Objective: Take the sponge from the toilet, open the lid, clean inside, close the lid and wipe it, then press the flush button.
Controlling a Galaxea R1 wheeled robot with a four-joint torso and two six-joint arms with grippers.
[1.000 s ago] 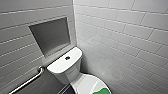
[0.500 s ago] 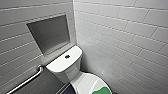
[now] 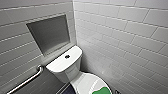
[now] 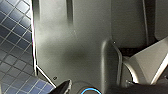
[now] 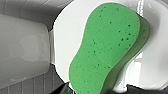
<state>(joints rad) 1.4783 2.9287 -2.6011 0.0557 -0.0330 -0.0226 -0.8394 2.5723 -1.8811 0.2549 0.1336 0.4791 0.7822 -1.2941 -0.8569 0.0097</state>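
In the head view, a white toilet [image 3: 65, 73] is standing in the corner of a room with pale tiled walls [image 3: 120, 37], in the lower middle of the frame. Its tank [image 3: 58, 65] is sitting against the left wall, and the small dark flush button [image 3: 67, 56] is showing at the centre of the tank top. A grey niche [image 3: 50, 33] is sunk into the wall in the upper left, above the tank. A metal grab bar [image 3: 28, 79] is running along the wall in the lower left. The lid [image 3: 82, 83] is lying shut over the bowl at the bottom centre. The green sponge [image 3: 101, 90] is showing on the near part of the lid, cut off by the bottom edge of the frame.

In the left wrist view, the robot's dark casing [image 4: 82, 45] is taking up most of the picture, with a floor [image 4: 15, 50] of small dark blue square tiles beside it. Whether the left gripper is open or closed I cannot tell.

In the right wrist view, the sponge is looming large and close, speckled with small holes, in front of the white lid, with the tank beyond the lid. The sponge is resting on the lid. The right gripper is open, not holding the sponge.
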